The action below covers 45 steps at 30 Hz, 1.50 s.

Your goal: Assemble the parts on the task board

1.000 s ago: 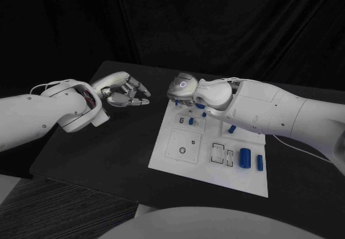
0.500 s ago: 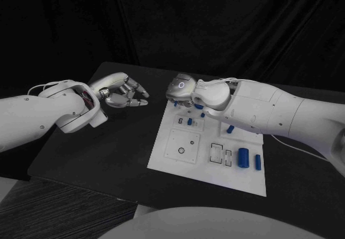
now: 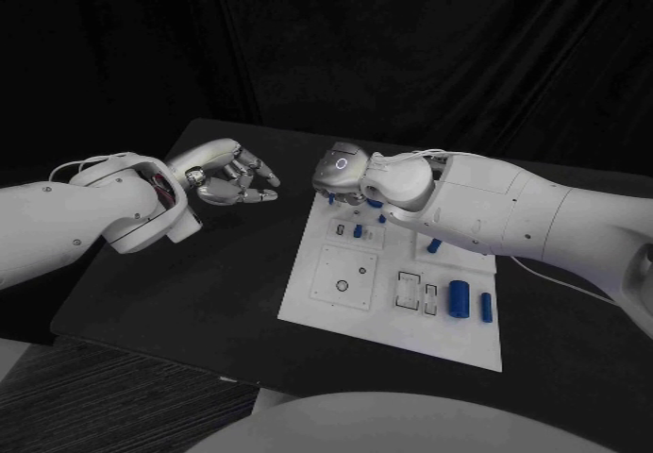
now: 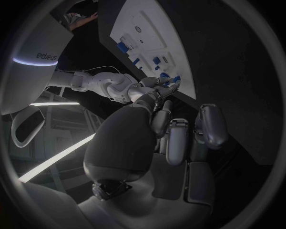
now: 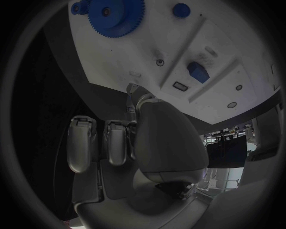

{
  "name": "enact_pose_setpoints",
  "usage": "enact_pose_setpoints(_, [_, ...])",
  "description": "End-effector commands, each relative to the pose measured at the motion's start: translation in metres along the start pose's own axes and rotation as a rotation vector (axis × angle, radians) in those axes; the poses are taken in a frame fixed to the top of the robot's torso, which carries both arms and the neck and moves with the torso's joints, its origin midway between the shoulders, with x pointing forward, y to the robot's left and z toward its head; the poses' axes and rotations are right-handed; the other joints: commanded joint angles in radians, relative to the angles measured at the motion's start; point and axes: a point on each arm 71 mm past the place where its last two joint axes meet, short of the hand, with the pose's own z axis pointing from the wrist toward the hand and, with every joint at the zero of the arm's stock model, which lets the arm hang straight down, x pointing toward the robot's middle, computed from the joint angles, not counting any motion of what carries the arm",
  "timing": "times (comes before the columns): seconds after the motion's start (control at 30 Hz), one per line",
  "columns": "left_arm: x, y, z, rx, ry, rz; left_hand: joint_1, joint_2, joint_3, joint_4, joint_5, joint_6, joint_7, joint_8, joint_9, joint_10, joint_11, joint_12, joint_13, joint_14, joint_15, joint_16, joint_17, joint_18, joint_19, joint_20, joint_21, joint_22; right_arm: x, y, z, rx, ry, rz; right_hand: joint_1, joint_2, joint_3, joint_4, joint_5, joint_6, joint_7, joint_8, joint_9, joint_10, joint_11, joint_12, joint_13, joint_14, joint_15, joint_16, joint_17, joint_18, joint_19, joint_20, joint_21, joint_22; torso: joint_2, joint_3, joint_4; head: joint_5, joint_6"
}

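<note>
The white task board (image 3: 357,307) lies in the middle of the black table. Blue parts sit on it: a thick cylinder (image 3: 459,297), a thinner peg (image 3: 486,307), a piece (image 3: 436,245) and a small peg (image 3: 358,229). My right hand (image 3: 345,174) hovers over the board's far end with its fingers (image 5: 81,143) closed on a small blue part. A blue gear (image 5: 113,16), a blue knob (image 5: 181,9) and a blue block (image 5: 198,71) sit on the board (image 5: 137,52) under the hand and just on its near side. My left hand (image 3: 231,176) is off the board's left side, above bare table, fingers (image 4: 178,140) curled and empty.
The black table (image 3: 204,283) stretches wide to the left of the board, and its front edge (image 3: 163,363) is near. A square plate (image 3: 345,274) and rectangular slots (image 3: 419,291) are set in the board. My right forearm (image 3: 504,212) lies over the board's far right part.
The whole view has shifted a little. Neither hand nor any part has visibly moved.
</note>
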Motion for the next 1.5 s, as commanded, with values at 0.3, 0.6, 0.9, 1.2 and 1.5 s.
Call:
enact_pose_setpoints(0.3, [0.0003,-0.0019,0.0016,0.01,0.014,0.0,0.003,0.009,0.015,0.026,0.011,0.01,0.0,0.016,-0.012,-0.005,-0.001,-0.025,-0.011,0.04,-0.006,-0.01,0.17,-0.01,-0.009,-0.009,-0.014,0.168,0.0045,0.0034,0.0008,0.009,0.027,0.005,-0.048,0.028,0.017,-0.008,-0.009,0.02,-0.004,0.031,0.101,0.102,-0.001,-0.012,0.252,0.104,0.007,0.021,0.246,-0.022,0.068,0.009,0.016,0.252,-0.002,-0.001,0.0011,0.002,0.0])
enact_pose_setpoints(0.6, [0.0002,-0.001,0.002,0.008,0.017,0.0,0.005,0.009,0.016,0.026,0.011,0.011,0.0,0.017,-0.012,-0.005,-0.002,-0.025,-0.011,0.04,-0.006,-0.01,0.17,-0.01,-0.01,-0.01,-0.015,0.167,0.0065,0.0036,0.0005,0.011,0.037,0.007,-0.048,0.029,0.017,-0.01,-0.009,0.019,-0.003,0.029,0.101,0.102,-0.001,-0.012,0.252,0.104,0.008,0.021,0.246,-0.021,0.067,0.01,0.015,0.252,-0.003,-0.0021,0.0012,0.002,0.0])
enact_pose_setpoints(0.9, [0.0009,-0.0012,0.0028,0.009,0.022,0.0,0.009,0.009,0.018,0.025,0.01,0.012,-0.001,0.017,-0.012,-0.005,-0.002,-0.026,-0.012,0.041,-0.006,-0.009,0.17,-0.01,-0.009,-0.01,-0.015,0.168,0.0068,0.0049,0.0013,0.008,0.041,0.008,-0.051,0.031,0.017,-0.012,-0.009,0.015,-0.003,0.025,0.102,0.102,0.0,-0.012,0.252,0.104,0.008,0.021,0.246,-0.021,0.067,0.01,0.014,0.251,-0.004,-0.0023,0.0004,0.001,0.0])
enact_pose_setpoints(1.2, [0.0016,-0.0009,0.0032,0.007,0.029,-0.002,0.009,0.009,0.018,0.025,0.01,0.012,-0.001,0.017,-0.012,-0.005,-0.002,-0.026,-0.012,0.041,-0.006,-0.009,0.17,-0.01,-0.009,-0.01,-0.015,0.168,0.0091,0.0028,0.0006,0.016,0.049,0.007,-0.052,0.031,0.017,-0.012,-0.009,0.014,-0.003,0.024,0.102,0.102,0.0,-0.012,0.252,0.104,0.008,0.021,0.245,-0.021,0.067,0.01,0.013,0.251,-0.005,-0.0024,0.0006,0.002,0.0])
enact_pose_setpoints(1.5, [0.0026,-0.0006,0.004,0.005,0.04,-0.003,0.011,0.011,0.019,0.026,0.009,0.012,-0.001,0.018,-0.012,-0.006,-0.002,-0.027,-0.014,0.039,-0.007,-0.011,0.168,-0.01,-0.011,-0.01,-0.018,0.167,0.0106,0.0007,-0.0006,0.021,0.05,0.006,-0.052,0.032,0.017,-0.013,-0.01,0.014,-0.004,0.023,0.102,0.102,0.0,-0.012,0.252,0.104,0.008,0.021,0.246,-0.021,0.067,0.01,0.014,0.251,-0.006,-0.0028,0.0003,0.001,0.0])
